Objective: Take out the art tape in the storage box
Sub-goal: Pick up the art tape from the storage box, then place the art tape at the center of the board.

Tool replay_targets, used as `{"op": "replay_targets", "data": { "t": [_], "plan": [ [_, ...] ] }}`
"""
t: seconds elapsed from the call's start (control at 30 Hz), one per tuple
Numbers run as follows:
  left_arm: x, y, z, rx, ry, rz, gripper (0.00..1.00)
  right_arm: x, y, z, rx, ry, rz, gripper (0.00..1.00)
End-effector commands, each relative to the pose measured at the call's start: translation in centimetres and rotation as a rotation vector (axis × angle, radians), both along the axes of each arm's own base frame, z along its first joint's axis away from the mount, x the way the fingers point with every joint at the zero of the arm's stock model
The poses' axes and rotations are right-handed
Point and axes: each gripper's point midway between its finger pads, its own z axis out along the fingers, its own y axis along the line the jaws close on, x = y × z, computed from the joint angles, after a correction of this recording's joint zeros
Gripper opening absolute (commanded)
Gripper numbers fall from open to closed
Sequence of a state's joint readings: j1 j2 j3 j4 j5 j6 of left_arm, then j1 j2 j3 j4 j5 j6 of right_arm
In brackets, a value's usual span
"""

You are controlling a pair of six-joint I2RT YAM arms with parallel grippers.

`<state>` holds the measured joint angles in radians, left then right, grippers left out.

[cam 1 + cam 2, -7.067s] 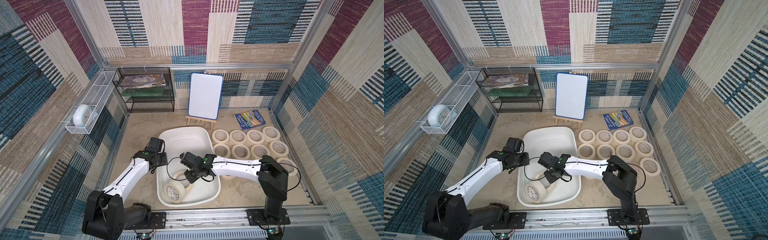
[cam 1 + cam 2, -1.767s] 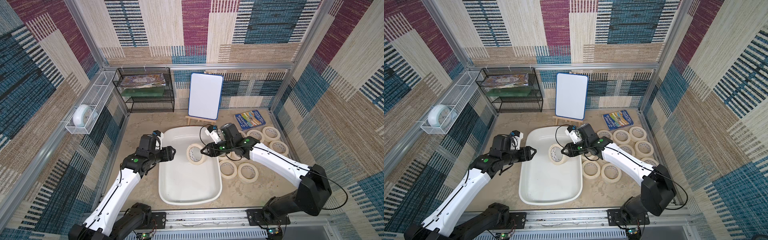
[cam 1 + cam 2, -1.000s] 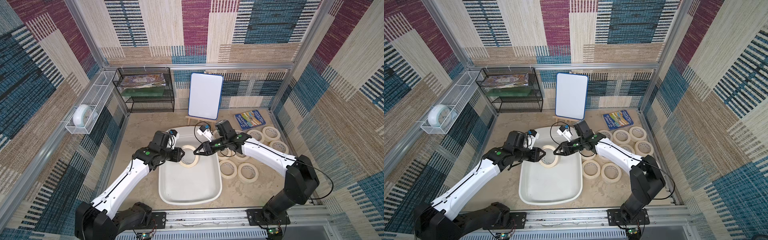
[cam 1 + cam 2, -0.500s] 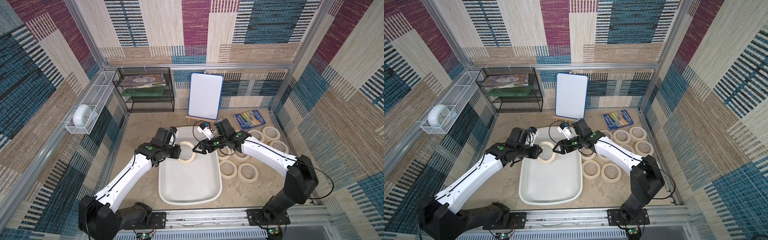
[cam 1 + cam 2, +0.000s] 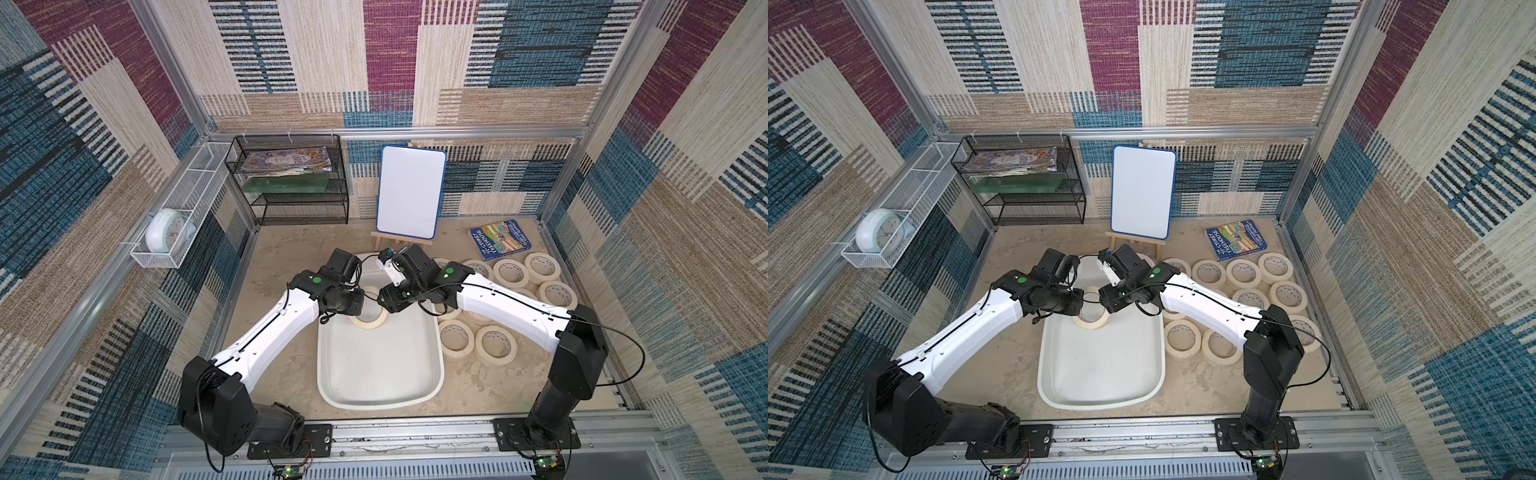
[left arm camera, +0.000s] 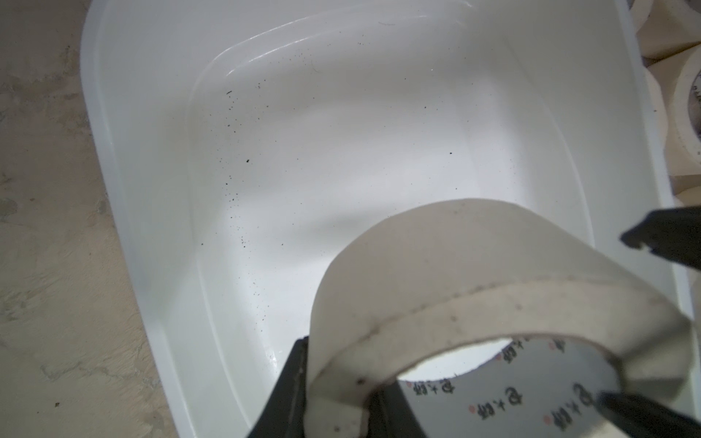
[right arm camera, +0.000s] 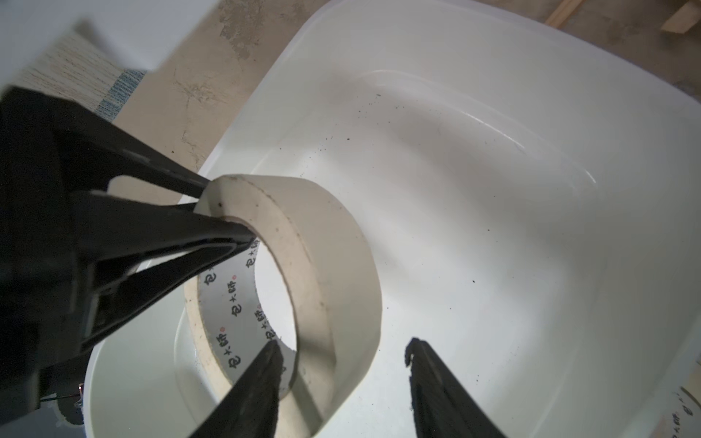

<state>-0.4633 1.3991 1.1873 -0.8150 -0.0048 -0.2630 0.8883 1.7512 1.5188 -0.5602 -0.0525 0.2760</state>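
Showing dark print inside, the cream art tape (image 7: 333, 273) looks scuffed.

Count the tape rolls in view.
12 tape rolls: one in the left gripper over the storage box; eleven on the table beside it, two mostly under the right arm. More may be hidden.

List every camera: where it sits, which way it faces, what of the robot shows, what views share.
Top views: high over the front rail, looking down into the cell; both arms show whole, meeting over the white plastic storage box.
Left wrist: on the left arm, looking past the left gripper into the box; its jaws clamp a cream masking-tape roll.
Right wrist: on the right arm, looking into the box; the right gripper straddles the roll's wall, open.
Shared: both wrist views show that roll and box.
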Motion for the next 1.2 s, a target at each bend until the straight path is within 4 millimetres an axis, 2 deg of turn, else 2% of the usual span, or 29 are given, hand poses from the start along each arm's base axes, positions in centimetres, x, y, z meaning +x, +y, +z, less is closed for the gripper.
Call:
{"op": "replay_targets", "data": {
  "t": [0.0, 0.13, 0.2, 0.27, 0.37, 0.5, 0.63, 0.73, 0.8, 0.87, 1.0, 1.1, 1.17],
  "plan": [
    [0.5, 0.2, 0.6, 0.011, -0.028, 0.025, 0.0, 0.1, 0.2, -0.6, -0.026, 0.0, -0.006, 0.5],
    [0.6, 0.0, 1.0, -0.003, -0.036, 0.023, 0.0, 0.2, 0.6, -1.2, -0.025, 0.007, -0.005, 0.37],
    [0.6, -0.3, 1.1, -0.017, -0.039, 0.018, 0.0, 0.4, 0.7, -1.3, -0.02, 0.003, -0.014, 0.23],
    [0.6, -0.6, 1.3, -0.035, -0.042, 0.011, 0.0, 0.8, 0.7, -1.0, -0.017, -0.008, -0.034, 0.0],
    [0.6, -0.8, 1.5, -0.053, -0.059, 0.009, 0.0, 1.6, -0.1, -0.9, -0.035, -0.031, -0.095, 0.0],
    [0.5, -1.5, 2.9, -0.127, -0.132, -0.015, 0.25, 2.4, -1.1, -1.0, -0.048, -0.039, -0.147, 0.0],
    [0.1, -1.8, 5.6, -0.203, -0.251, -0.044, 0.82, 3.2, -1.8, -1.2, -0.042, -0.022, -0.18, 0.0],
    [-0.4, -0.7, 7.7, -0.215, -0.354, -0.019, 1.0, 3.7, -2.7, -1.1, -0.038, -0.018, -0.207, 0.0],
    [-0.7, 0.5, 8.7, -0.2, -0.404, 0.025, 0.99, 4.0, -3.7, -0.8, -0.037, -0.022, -0.227, 0.0],
    [-0.9, 1.7, 9.1, -0.175, -0.432, 0.06, 0.99, 4.1, -5.1, -0.5, -0.053, -0.026, -0.258, 0.0],
    [-0.9, 2.6, 8.3, -0.14, -0.423, 0.083, 0.99, 3.3, -10.1, 1.1, -0.085, -0.035, -0.358, 0.0],
    [-0.4, 2.3, 7.2, -0.139, -0.402, 0.086, 0.99, 1.7, -15.2, 1.6, -0.131, -0.029, -0.475, 0.0],
    [0.1, 1.8, 6.5, -0.146, -0.396, 0.08, 0.99, 0.5, -19.4, 1.0, -0.176, -0.008, -0.581, 0.0]
  ]
}}
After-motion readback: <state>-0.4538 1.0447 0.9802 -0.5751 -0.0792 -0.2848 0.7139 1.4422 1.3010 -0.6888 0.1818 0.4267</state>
